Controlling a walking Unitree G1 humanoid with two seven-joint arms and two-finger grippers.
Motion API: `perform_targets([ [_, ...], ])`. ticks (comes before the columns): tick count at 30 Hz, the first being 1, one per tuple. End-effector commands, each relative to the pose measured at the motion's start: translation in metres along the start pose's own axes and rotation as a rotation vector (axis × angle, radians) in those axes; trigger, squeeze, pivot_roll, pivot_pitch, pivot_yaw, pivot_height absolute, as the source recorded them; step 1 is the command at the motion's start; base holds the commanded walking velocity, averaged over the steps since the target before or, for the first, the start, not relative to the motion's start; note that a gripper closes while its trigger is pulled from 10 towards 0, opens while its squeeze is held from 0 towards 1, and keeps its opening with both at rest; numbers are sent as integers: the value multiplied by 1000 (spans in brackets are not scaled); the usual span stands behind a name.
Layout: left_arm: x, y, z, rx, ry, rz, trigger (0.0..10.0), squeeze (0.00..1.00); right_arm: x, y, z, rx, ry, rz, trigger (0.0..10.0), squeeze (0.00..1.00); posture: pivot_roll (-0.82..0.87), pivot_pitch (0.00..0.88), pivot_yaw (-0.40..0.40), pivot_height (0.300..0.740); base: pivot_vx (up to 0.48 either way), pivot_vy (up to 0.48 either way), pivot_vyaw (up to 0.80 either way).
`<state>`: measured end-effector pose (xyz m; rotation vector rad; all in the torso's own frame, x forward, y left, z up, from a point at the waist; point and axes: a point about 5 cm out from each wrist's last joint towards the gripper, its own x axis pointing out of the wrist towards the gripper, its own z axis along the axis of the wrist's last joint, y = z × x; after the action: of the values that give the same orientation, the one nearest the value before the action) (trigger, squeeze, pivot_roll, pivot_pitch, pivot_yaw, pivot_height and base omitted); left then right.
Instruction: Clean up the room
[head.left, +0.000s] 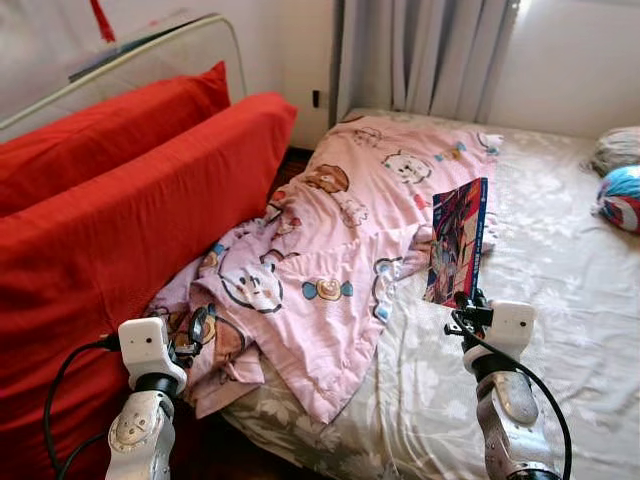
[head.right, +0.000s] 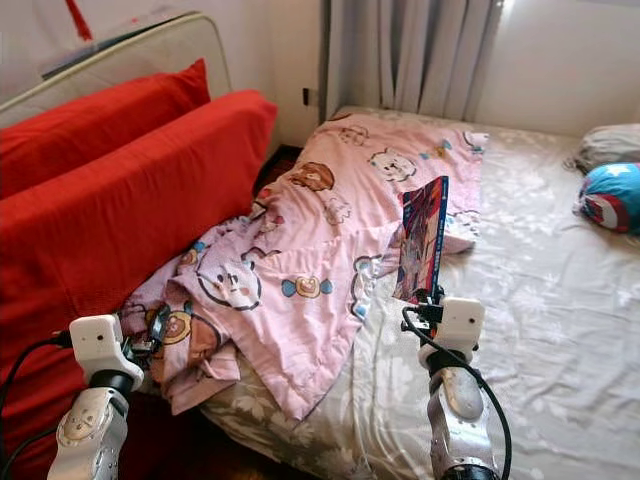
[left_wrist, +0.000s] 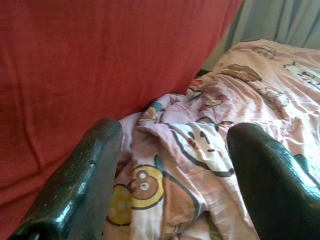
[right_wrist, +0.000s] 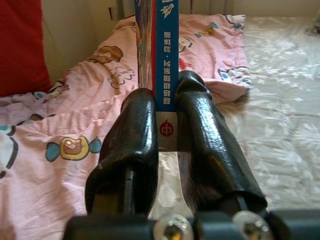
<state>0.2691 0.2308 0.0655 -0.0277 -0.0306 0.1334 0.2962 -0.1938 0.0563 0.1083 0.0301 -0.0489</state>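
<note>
Nearest: right pincer (right_wrist: 167, 120) is clamped on the lower spine of a thin comic book (head.left: 457, 240), holding it upright above the bed (head.left: 560, 330) w/ its cover facing the robot's left. Grip is only at the bottom edge, so most of the book stands free above the fingers (right_wrist: 132, 145).

Left pincer (left_wrist: 172, 175) hangs spread wide & empty, just over the bunched end of the pink cartoon blanket (head.left: 330, 250), where it spills off the bed's edge beside the red cushions (head.left: 130, 200).

Further off, the blanket runs up the bed toward the grey curtains (head.left: 420, 50). At the far right lie a blue round cushion (head.left: 622, 198) & a grey bundle (head.left: 618, 148), well apart from both arms.

Risks, as I judge them:
- Book is thin & floppy, gripped low; a quick swing or tilt could make it bend over or slip out of the fingers.
- If dropped here it'd land on the bare sheet beside the blanket.
- Left arm sits close to loose fabric; closing or lifting carelessly may snag the blanket & drag more of it off the bed.
</note>
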Motion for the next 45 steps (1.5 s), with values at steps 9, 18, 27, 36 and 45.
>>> perform_targets([
  [9,-3,3,-3,-6,5,17,10000,0,3,-1,5,4,-11,-10,10000,0,9,0,-12,740,0,0,-56],
  [18,-1,3,-2,12,1,19,10000,0,4,1,3,13,5,-3,10000,0,9,0,-17,740,0,-63,-733],
  [27,0,3,-2,13,-4,27,10000,0,3,1,8,6,-38,-13,10000,0,9,0,-19,740,0,-322,-247],
  [36,1,4,-2,15,-9,29,10000,0,4,-1,6,19,-18,-35,10000,0,11,0,-19,740,0,-351,-433],
  [45,2,5,-1,18,-13,27,10000,0,3,1,6,18,-33,-37,10000,0,14,0,-14,740,0,-356,-153],
])
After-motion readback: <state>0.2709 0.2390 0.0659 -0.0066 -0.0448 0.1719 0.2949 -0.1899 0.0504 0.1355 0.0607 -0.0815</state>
